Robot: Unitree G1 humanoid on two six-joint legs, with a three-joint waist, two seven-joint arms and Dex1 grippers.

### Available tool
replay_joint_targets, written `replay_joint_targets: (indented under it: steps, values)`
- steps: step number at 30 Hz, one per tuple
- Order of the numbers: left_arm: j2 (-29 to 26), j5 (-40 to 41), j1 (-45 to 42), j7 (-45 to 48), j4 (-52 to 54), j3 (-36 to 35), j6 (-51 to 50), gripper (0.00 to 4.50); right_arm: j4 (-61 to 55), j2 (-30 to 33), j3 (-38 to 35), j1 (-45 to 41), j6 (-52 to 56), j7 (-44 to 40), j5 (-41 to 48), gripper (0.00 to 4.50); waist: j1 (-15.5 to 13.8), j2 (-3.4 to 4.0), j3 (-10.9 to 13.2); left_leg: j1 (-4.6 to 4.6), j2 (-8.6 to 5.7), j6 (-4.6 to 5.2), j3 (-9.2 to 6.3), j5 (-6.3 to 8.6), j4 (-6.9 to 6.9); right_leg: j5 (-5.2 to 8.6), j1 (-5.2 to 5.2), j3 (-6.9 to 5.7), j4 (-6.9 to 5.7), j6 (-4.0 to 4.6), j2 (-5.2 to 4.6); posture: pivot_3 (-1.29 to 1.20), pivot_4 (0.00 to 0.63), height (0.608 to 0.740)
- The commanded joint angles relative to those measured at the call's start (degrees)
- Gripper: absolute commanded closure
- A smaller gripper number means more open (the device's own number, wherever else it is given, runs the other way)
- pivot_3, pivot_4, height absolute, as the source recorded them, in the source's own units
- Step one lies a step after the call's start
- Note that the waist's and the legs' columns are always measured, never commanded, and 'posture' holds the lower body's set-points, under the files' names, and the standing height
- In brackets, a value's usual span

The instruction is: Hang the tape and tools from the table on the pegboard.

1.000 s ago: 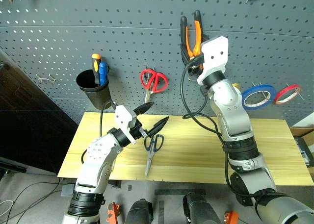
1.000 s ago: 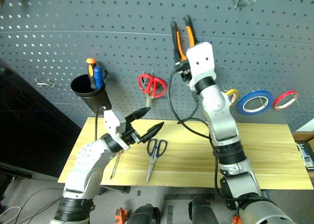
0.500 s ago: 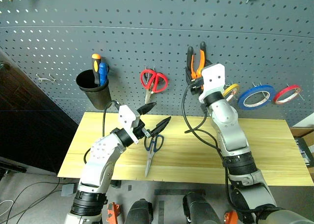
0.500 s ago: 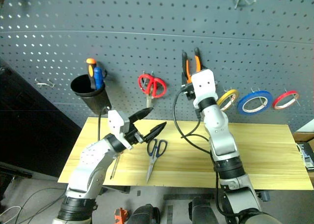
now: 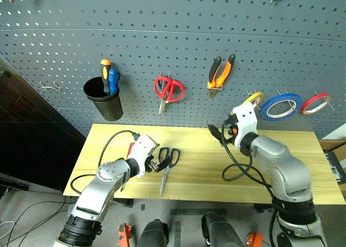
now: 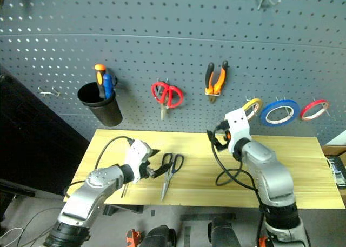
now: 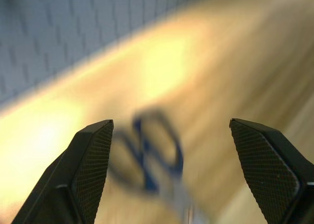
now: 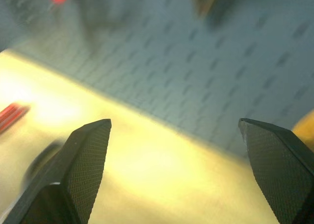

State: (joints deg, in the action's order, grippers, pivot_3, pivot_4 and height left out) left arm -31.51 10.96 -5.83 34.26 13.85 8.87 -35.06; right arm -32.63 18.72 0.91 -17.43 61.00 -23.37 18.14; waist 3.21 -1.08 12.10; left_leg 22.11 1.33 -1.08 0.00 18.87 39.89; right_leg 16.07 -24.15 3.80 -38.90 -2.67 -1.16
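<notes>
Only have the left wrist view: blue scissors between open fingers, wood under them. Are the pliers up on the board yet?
Observer: Yes. The pliers hang on the pegboard, handles up, to the right of the red-handled scissors.
Operator: What else is on the table besides the scissors?
Observer: The red-handled screwdriver lies on the table, partly under the left arm, on the left of the dark-blue-handled scissors.
</notes>
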Motion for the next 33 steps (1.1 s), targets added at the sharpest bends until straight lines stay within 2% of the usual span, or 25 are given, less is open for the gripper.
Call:
replay_joint_targets:
  steps: [1,6,14,19,24,27,33]
  values:
    - [-0.7,-1.6,1.6,-1.9,3.9,2.1,-7.1,0.47,-10.1,4.0,0.0,3.7,6.4,-7.1,9.8,0.03,-0.1,0.0,0.0,0.0,0.0,0.0,-0.03,0.0,-0.01,0.02,0.01,-0.02,0.0,0.03,0.0,-0.01,0.216,0.74]
    - [3.6,-2.2,0.5,-7.2,1.6,1.1,-13.6,0.47,-15.7,8.7,2.0,7.2,8.5,-9.8,15.8,0.03,-0.3,-0.07,0.0,-0.02,-0.03,0.01,-0.1,0.0,0.07,0.04,0.1,-0.08,0.02,0.05,0.0,-0.02,0.22,0.74]
    - [10.8,-3.5,-4.5,-12.3,-8.0,2.5,-18.2,0.47,-15.4,11.4,5.6,5.4,6.7,-8.4,15.7,0.03,-0.4,-0.1,0.0,-0.07,-0.11,0.01,-0.13,-0.02,0.09,0.04,0.13,-0.12,-0.04,0.06,0.02,-0.04,0.22,0.74]
    - [16.7,-4.2,-8.1,-17.4,-14.6,0.4,-19.7,0.47,-16.2,13.4,7.1,4.9,5.9,-8.5,15.7,0.03,-0.6,-0.11,0.0,-0.03,-0.11,0.01,-0.14,-0.02,0.09,0.03,0.12,-0.12,0.01,0.06,-0.02,-0.05,0.22,0.74]
    - [19.3,-4.7,-9.2,-20.0,-16.6,-0.9,-21.4,0.47,-16.7,13.6,6.7,5.1,5.7,-8.2,16.7,0.03,-0.6,-0.13,0.0,-0.05,-0.11,0.0,-0.14,-0.02,0.09,0.03,0.13,-0.11,0.0,0.06,-0.01,-0.06,0.218,0.74]
    - [18.8,-5.7,-9.1,-19.7,-16.7,0.8,-20.4,1.08,-17.2,14.3,6.6,5.0,5.4,-8.3,16.7,0.0,-0.5,-0.13,0.0,-0.08,-0.11,-0.01,-0.14,-0.03,0.09,0.03,0.14,-0.11,-0.02,0.06,-0.01,-0.07,0.218,0.74]
    - [17.6,-6.8,-9.2,-19.7,-17.5,0.6,-18.3,2.93,-17.6,14.4,5.9,4.8,5.3,-7.4,18.1,0.0,-0.3,-0.13,0.0,-0.08,-0.1,-0.01,-0.14,-0.03,0.09,0.04,0.15,-0.1,-0.01,0.06,-0.02,-0.07,0.22,0.74]
